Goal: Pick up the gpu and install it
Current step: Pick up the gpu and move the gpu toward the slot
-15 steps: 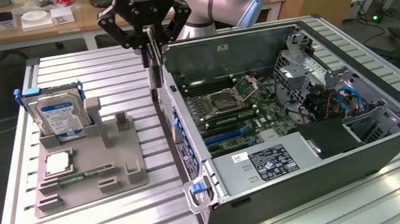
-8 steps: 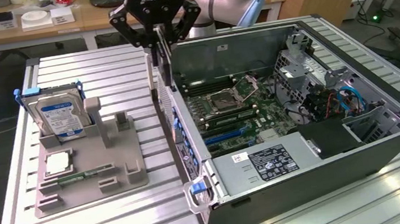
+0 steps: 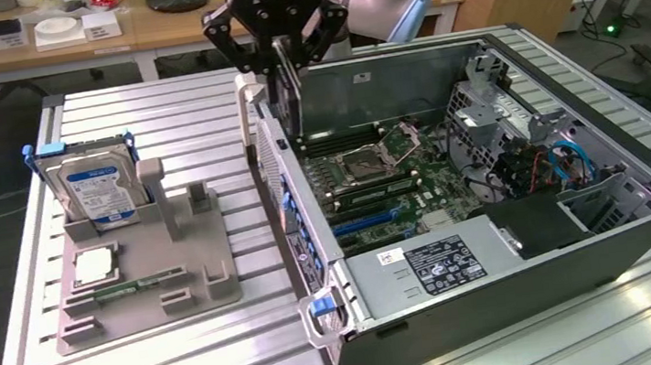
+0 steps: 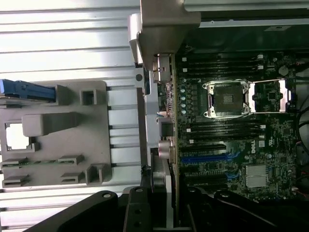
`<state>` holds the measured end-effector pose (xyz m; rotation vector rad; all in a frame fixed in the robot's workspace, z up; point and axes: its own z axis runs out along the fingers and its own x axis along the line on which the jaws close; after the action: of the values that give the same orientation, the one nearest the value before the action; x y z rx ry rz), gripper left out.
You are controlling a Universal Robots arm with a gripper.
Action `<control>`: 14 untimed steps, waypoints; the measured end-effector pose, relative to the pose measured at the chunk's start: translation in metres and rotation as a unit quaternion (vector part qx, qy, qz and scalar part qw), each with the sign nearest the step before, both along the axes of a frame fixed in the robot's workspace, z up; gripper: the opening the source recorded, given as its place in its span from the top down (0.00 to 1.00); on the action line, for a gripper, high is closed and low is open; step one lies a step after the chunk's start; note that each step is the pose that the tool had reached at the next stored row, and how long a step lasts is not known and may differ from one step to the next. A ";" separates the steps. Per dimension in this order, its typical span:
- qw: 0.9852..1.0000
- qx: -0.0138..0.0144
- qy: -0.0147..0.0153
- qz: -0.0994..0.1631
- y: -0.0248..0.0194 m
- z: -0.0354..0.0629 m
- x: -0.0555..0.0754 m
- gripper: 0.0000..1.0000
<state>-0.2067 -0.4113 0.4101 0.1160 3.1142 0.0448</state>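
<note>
Tool (image 3: 281,59) is pinched narrow on the gpu (image 3: 286,90), which I see hanging edge-on straight below it, over the rear wall of the case (image 3: 500,310). The blue slots (image 3: 362,224) lie lower on the board, slightly toward the exterior view's right.

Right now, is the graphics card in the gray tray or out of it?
Out: the gripper holds the card upright at the wall of the computer case.
</note>
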 end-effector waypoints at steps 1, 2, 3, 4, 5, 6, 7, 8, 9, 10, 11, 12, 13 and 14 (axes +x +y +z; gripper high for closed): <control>1.000 0.000 0.000 0.000 0.0000 0.0000 0.003 0.71; 1.000 0.000 0.000 0.000 0.0000 0.0000 0.005 0.71; 1.000 0.000 0.000 0.000 0.0000 0.0000 0.007 0.71; 1.000 0.000 0.000 0.000 0.0000 0.0000 0.009 0.71; 1.000 0.000 0.000 0.000 0.0000 -0.0001 0.011 0.71; 1.000 0.000 0.000 0.000 0.0000 -0.0001 0.014 0.71; 1.000 0.000 0.000 0.000 0.0000 -0.0001 0.016 0.71; 1.000 0.000 0.000 0.000 0.0000 -0.0001 0.017 0.71; 1.000 0.000 0.000 0.000 0.0000 -0.0001 0.020 0.71; 1.000 0.000 0.000 0.000 0.0000 -0.0001 0.022 0.71; 1.000 0.000 0.000 0.000 0.0000 -0.0002 0.024 0.71; 1.000 0.000 0.000 0.000 0.0000 -0.0002 0.026 0.71; 1.000 0.000 0.000 0.000 0.0000 -0.0002 0.028 0.71; 1.000 0.000 0.000 0.000 0.0000 -0.0002 0.030 0.71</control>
<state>-0.1767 -0.4113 0.4100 0.1159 3.1142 0.0447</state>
